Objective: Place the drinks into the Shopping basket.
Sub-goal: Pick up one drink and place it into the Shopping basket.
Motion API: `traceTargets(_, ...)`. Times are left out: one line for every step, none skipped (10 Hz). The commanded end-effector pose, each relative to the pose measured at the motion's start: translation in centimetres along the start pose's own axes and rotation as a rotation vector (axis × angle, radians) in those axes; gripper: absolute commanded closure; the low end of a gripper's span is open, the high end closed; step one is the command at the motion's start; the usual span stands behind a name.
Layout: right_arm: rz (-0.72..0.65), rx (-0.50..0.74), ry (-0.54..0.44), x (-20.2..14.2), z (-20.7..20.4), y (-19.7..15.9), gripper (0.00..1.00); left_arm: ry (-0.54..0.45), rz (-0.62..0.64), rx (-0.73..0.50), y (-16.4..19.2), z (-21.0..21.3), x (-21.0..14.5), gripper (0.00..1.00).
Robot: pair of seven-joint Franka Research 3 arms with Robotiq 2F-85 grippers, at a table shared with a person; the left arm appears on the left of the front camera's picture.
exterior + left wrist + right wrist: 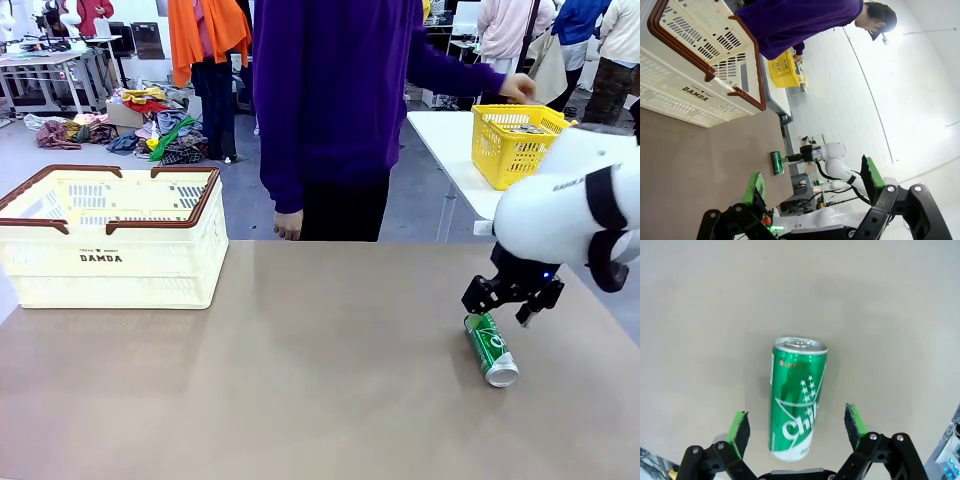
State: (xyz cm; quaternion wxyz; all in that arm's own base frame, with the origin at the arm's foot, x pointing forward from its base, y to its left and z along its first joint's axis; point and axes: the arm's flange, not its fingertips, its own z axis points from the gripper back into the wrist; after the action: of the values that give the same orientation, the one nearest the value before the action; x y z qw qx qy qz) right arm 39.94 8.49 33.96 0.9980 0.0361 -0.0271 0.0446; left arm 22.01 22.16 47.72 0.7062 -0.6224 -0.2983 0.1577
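Note:
A green can lies on its side at the right of the brown table, silver top toward the back. My right gripper hovers just over its far end, open. In the right wrist view the green can lies lengthwise between the spread green pads of the right gripper, untouched. The cream Shopping basket, marked DAMDA, stands at the table's far left. My left gripper is open and holds nothing, with the green can and the basket far ahead. The blue can is out of view.
A person in a purple top stands at the far edge, one hand reaching into a yellow basket on a white side table. Their other hand hangs by the table edge.

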Motion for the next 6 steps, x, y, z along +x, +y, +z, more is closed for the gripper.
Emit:
traceTargets(-0.071,-0.077,-0.003,0.8,-2.3,0.8,0.0,0.015,-0.009,0.003,0.0,0.3,-0.2,0.0)
traceTargets(-0.09,-0.095,0.016,0.7,-3.7,0.9,0.0,0.015,-0.009,0.003,0.0,0.3,-0.2,0.0)
traceTargets(-0.102,-0.091,0.014,0.7,-4.2,1.0,0.0,0.015,-0.009,0.003,0.0,0.3,-0.2,0.0)
traceTargets(-0.106,-0.095,0.017,0.8,-4.5,1.1,0.0,0.015,-0.009,0.003,0.0,0.3,-0.2,0.0)
traceTargets(-0.116,-0.087,0.01,0.9,-4.6,1.1,0.0,0.015,-0.009,0.003,0.0,0.3,-0.2,0.0)
traceTargets(-0.133,-0.065,0.029,0.9,-4.6,0.9,0.57,0.015,-0.009,0.003,0.0,0.3,-0.2,0.0)
